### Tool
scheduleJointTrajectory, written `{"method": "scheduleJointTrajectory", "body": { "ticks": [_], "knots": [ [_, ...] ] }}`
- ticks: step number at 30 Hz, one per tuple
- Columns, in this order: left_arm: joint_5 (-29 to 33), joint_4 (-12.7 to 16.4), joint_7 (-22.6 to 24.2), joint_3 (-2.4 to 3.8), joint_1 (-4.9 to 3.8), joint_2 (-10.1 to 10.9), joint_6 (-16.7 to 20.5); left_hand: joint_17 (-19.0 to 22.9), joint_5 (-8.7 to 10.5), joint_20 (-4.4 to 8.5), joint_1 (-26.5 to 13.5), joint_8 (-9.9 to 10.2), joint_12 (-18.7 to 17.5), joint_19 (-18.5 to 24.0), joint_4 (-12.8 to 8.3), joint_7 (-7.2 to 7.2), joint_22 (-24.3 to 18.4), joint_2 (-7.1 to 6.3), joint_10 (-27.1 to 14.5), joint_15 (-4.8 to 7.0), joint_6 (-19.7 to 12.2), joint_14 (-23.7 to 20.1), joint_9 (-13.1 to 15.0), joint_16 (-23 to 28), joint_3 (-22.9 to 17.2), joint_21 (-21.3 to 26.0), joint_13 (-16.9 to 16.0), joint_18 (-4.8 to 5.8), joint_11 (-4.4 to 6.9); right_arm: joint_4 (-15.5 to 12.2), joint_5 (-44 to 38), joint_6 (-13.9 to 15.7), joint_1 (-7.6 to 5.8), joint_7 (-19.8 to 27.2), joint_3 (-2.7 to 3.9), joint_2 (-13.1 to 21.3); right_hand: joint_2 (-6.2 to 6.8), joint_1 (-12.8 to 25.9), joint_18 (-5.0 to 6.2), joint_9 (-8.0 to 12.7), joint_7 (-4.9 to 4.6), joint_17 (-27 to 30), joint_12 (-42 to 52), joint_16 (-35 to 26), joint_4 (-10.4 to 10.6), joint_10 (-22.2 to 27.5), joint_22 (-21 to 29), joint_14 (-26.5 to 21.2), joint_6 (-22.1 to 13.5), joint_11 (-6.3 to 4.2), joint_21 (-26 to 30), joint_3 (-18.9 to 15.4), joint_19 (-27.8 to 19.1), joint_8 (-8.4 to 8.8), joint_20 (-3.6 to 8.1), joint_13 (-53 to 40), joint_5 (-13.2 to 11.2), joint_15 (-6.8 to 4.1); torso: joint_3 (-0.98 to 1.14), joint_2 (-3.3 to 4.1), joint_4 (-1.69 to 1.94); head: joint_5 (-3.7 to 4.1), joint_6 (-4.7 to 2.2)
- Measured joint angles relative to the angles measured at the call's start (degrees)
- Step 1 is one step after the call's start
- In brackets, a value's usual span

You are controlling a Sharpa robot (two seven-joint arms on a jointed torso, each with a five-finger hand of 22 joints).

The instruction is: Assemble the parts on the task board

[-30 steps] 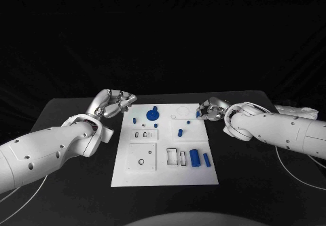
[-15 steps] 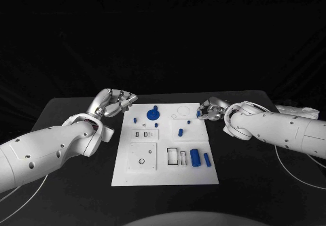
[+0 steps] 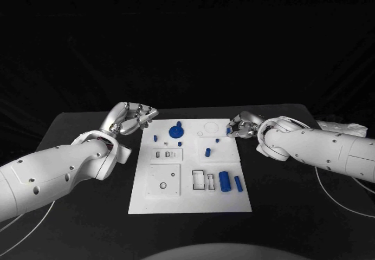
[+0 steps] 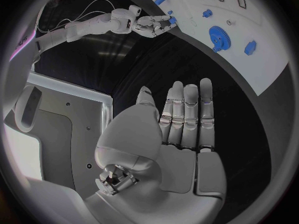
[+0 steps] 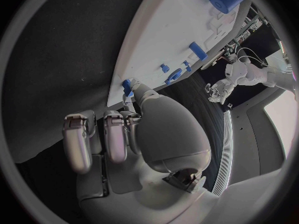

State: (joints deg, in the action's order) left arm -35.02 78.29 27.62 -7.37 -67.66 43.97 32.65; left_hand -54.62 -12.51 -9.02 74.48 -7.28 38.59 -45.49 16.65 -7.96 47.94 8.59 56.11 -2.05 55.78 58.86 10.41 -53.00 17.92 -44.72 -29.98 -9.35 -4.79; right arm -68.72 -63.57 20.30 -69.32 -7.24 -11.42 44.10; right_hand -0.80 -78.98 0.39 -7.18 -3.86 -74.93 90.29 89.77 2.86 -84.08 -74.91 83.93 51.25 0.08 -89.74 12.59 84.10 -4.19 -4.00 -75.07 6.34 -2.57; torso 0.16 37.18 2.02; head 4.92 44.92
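Clearly the right hand (image 3: pixel 244 127) is nearer: at the board's (image 3: pixel 193 203) far right corner its fingertips pinch, I think, a small blue part (image 5: pixel 127 86), partly hidden, so its long axis is unclear. Left hand (image 3: pixel 131 117) hovers beside the far left corner, fingers straight, empty.

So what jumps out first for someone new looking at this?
The white task board in the middle of the black table, dotted with small blue parts; the blue cylinder near its front right is the largest. The right hand pinches a small blue piece at the board's far right corner, while the left hand hovers open beside the far left corner.
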Motion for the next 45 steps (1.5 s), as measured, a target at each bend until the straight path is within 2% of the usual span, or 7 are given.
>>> {"method": "scheduleJointTrajectory", "body": {
  "ticks": [18, 28, 38, 43, 45],
  "knots": [
    [-0.2, 0.0, 0.0, 0.0, -0.01, 0.1, 0.0, 0.0, 0.0, 0.0, 0.0, 0.0, 0.0, 0.0, 0.0, 0.0, 0.0, 0.0, 0.0, 0.0, 0.0, 0.0, 0.0, 0.0, 0.0, 0.0, 0.1, 0.0, 0.0, 0.1, -0.1, 0.0, 0.0, -0.4, 0.0, -0.5, -0.33, 0.3, 0.0, 0.0, -0.3, 0.0, -0.1, 0.0, 0.3, 0.0, 0.0, 0.0, 1.7, 0.0, 0.0, 0.0, 0.0, -0.46, 0.0, 0.0, 0.0, 0.0, 0.04, -0.02, 0.01, -0.06, 0.26],
    [-0.2, -0.1, 0.0, 0.0, -0.01, 0.2, 0.0, 0.1, 0.0, 0.0, 0.0, 0.0, 0.0, 0.0, 0.0, 0.0, 0.0, 0.0, 0.0, 0.0, 0.0, 0.0, 0.0, 0.0, 0.0, 0.0, 0.1, 0.0, 0.0, 0.3, -0.4, 0.0, 0.0, -0.6, 0.02, -0.5, -0.79, -0.1, 0.0, -0.2, -0.34, 0.0, 0.0, 0.0, 0.6, 0.1, 0.0, 0.0, 4.6, 0.1, 0.0, 0.0, 0.0, -1.34, 0.0, 0.0, 0.0, 0.0, 0.04, -0.02, -0.03, -0.16, 0.34],
    [-0.3, -0.2, 0.0, 0.0, -0.01, 0.1, 0.0, 0.1, 0.0, 0.0, 0.0, 0.0, 0.0, 0.0, 0.0, 0.0, 0.0, 0.0, 0.0, 0.0, 0.0, 0.0, 0.0, 0.0, 0.0, 0.0, 0.1, 0.0, 0.0, 0.3, -0.8, 0.1, -0.02, -0.8, 0.04, -0.6, -0.93, -0.3, 0.0, -0.3, -0.36, 0.0, 0.0, 0.0, 0.6, 0.1, 0.0, 0.0, 4.8, 0.1, 0.0, 0.0, 0.0, -1.34, 0.0, 0.0, 0.0, 0.0, 0.03, 0.01, -0.01, -0.16, 0.29],
    [-0.3, -0.2, 0.0, 0.0, -0.01, 0.1, 0.0, 0.1, 0.0, 0.0, 0.0, 0.0, 0.0, 0.0, 0.0, 0.0, 0.0, 0.0, 0.0, 0.0, 0.0, 0.0, 0.0, 0.0, 0.0, 0.0, 0.1, 0.0, 0.0, 0.2, -1.2, 0.4, -0.04, -0.9, 0.05, -0.5, -0.93, -0.3, 0.0, -0.3, -0.6, 0.0, -0.4, 0.0, 0.6, 0.1, 0.0, 0.0, 7.1, 0.1, 0.0, 0.0, 0.0, -2.0, 0.0, 0.1, -0.2, 0.0, 0.0, 0.02, 0.0, -0.16, 0.31],
    [-0.3, -0.2, 0.0, 0.0, -0.01, 0.1, 0.0, 0.1, 0.0, 0.0, 0.0, 0.0, 0.0, 0.0, 0.0, 0.0, 0.0, 0.0, 0.0, 0.0, 0.0, 0.0, 0.0, 0.0, 0.0, 0.0, 0.1, 0.0, 0.0, 0.1, -1.2, 0.6, -0.04, -0.9, 0.05, -0.5, -1.0, -0.4, 0.0, -0.3, -1.23, 0.0, -0.7, 0.0, 0.6, 0.0, 0.0, 0.0, 8.2, 0.65, 0.0, 0.0, 0.0, -2.05, 0.0, 0.2, -0.3, 0.0, 0.0, 0.02, 0.01, -0.19, 0.32]
  ]
}}
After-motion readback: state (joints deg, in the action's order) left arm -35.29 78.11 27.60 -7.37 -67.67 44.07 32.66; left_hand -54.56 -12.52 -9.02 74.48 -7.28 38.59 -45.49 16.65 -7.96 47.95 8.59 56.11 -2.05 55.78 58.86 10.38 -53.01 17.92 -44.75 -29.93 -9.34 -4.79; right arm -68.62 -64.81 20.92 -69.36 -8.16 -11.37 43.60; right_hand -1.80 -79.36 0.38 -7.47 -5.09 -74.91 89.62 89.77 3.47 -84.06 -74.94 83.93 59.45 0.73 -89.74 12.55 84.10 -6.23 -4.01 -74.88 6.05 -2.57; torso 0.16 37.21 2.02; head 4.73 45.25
